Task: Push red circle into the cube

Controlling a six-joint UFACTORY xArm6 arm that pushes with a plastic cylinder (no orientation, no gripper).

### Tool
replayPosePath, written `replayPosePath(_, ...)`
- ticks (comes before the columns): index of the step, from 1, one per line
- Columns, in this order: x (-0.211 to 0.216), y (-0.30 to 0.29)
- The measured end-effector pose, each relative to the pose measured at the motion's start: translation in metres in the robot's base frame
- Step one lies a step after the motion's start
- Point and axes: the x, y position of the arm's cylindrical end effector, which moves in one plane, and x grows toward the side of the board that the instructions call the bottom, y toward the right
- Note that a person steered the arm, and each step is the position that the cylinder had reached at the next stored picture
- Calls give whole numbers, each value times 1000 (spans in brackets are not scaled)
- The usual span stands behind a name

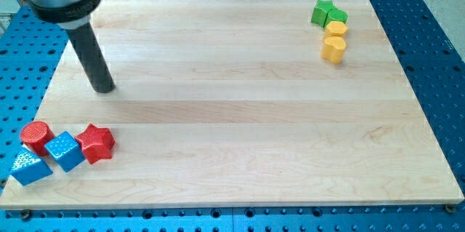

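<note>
Blue triangle [30,166] lies nearest on the wooden board [240,116] over blue pegboard [429,43]; my tip [104,86], gripping nothing, stands well behind it.

Just one camera here, up high at the front of the board [240,116] and tilted down at it, so the far edge sits at the view's top and the near edge at the bottom. It's back far enough to fit nearly the whole board, with blue pegboard [429,57] showing round the sides. The bottom left corner gets clipped a bit. The rod [91,54] comes in from the view's top left, close to the lens and big, its tip [104,89] on the wood. No second view to compare.
</note>
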Motion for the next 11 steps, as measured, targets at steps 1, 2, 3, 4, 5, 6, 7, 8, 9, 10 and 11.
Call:
replayPosePath(1,-1,-46)
replayPosePath(2,14,-82)
replayPosePath(3,19,-84)
replayPosePath(4,67,-83)
replayPosePath(5,82,-83)
replayPosePath(6,82,-83)
replayPosePath(7,92,-83)
replayPosePath(8,98,-76)
replayPosePath(9,104,-74)
replayPosePath(10,109,-48)
replayPosePath(11,121,5)
